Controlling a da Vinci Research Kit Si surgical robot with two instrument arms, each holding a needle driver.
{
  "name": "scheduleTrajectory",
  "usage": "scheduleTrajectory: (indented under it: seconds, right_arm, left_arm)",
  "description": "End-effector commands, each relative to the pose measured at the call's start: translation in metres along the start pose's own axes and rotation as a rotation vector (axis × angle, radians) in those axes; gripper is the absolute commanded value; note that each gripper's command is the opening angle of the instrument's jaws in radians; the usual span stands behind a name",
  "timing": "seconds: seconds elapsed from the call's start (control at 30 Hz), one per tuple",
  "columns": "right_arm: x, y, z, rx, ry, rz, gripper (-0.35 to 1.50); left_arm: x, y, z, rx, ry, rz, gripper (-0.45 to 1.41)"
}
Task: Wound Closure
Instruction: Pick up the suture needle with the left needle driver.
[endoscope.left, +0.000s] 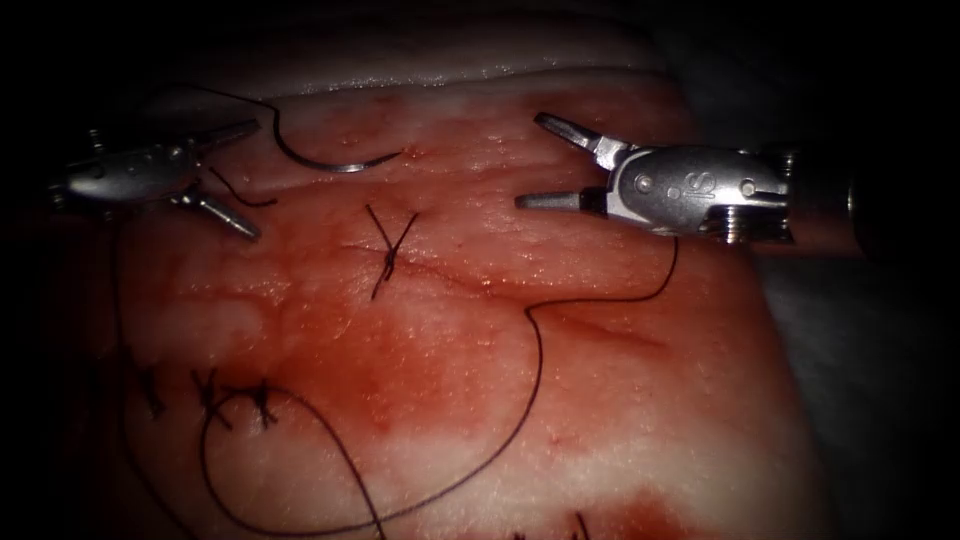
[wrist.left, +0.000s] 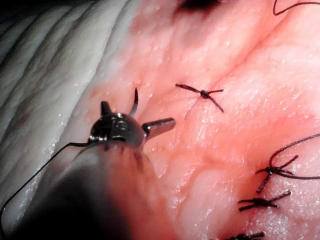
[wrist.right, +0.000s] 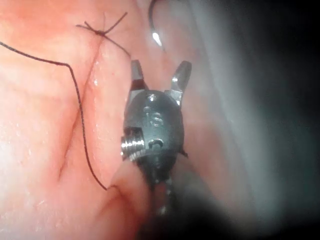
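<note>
The curved needle (endoscope.left: 335, 163) lies on the tissue (endoscope.left: 600, 420) near its far edge, beyond the knotted stitch (endoscope.left: 390, 258); neither tool holds it. My left tool (endoscope.left: 247, 180) hovers at the left with its jaws open and nothing in them. A short dark strand (endoscope.left: 240, 195) runs between them. My right tool (endoscope.left: 530, 160) is to the right of the needle, open and empty. The thread (endoscope.left: 540, 370) trails from under it in a wide loop over the tissue. In the wrist views I see the left tool (wrist.left: 138, 114), the right tool (wrist.right: 160, 66) and the needle (wrist.right: 156, 37).
The cut (endoscope.left: 560, 310) runs from the knotted stitch toward the right. Several tied stitches (endoscope.left: 235, 398) sit at the lower left, with red fluid (endoscope.left: 400, 380) staining the middle of the tissue. The pale far edge (endoscope.left: 480, 75) of the tissue lies just behind the needle.
</note>
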Motion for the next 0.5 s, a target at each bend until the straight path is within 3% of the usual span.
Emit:
scheduleTrajectory:
  seconds: [0.03,0.13,0.5]
  right_arm:
    - [-0.0001,-0.0001,0.0009,0.001,0.003,-0.001,1.47]
    - [-0.0001,0.0,0.0008,0.004,0.001,-0.001,1.47]
    - [-0.0001,0.0002,0.0006,0.016,-0.009,-0.002,1.45]
  left_arm:
    - [0.0003,-0.0008,0.0014,0.017,-0.013,0.008,0.46]
    - [0.001,-0.0021,0.0043,0.039,-0.064,-0.001,0.46]
    - [-0.0018,-0.003,0.0108,-0.103,-0.36,0.042,0.49]
